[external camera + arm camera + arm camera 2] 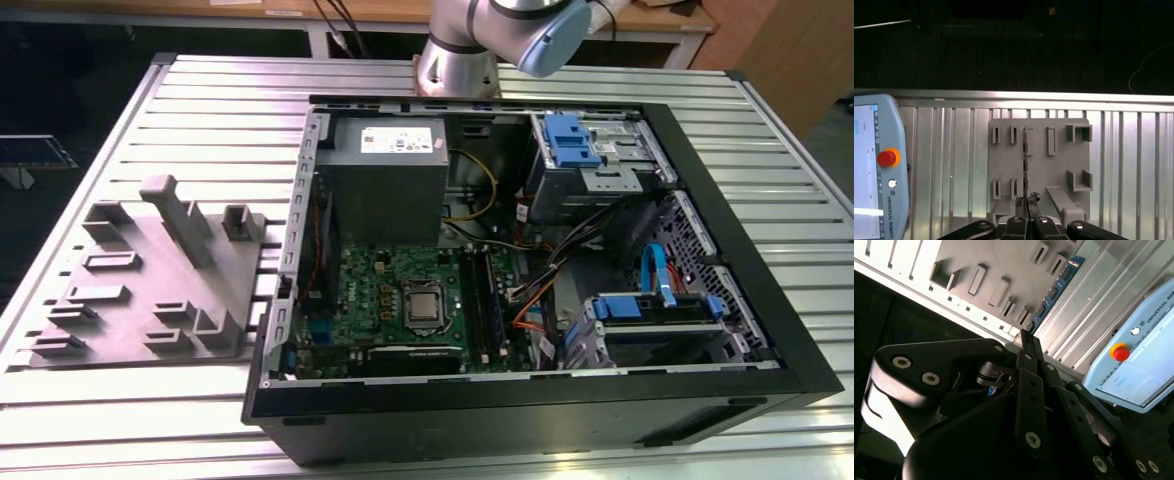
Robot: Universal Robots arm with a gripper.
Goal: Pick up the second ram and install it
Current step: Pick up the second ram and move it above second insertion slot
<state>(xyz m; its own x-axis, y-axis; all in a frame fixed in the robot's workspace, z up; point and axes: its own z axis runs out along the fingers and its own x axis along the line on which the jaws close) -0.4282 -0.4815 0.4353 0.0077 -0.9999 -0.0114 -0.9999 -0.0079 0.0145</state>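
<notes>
End effector (1026,202) is closed, fingertips pinched together on one end of the second ram (1025,165). In the first wrist view the stick is edge-on, a thin dark line running out from the tips over the grey slotted fixture (1054,170). The second wrist view shows its flat side: a narrow blue board with dark chips (1056,287), sticking straight out from the closed tips (1026,337).

The far end of the stick lines up with one of the narrow slots in the fixture. It looks clear of the fixture, probably held in the air, but the angle is poor and I can't rule out contact.

The fixture sits on the ribbed metal worktop (214,90), at the exterior view's left of the open PC case (747,290). Inside the case are a green motherboard (387,290) and, beyond it, the grey power supply (384,170). The arm (494,30) rises behind the case at the far edge. A teach pendant (876,165) with a red button lies near the fixture in both wrist views.
</notes>
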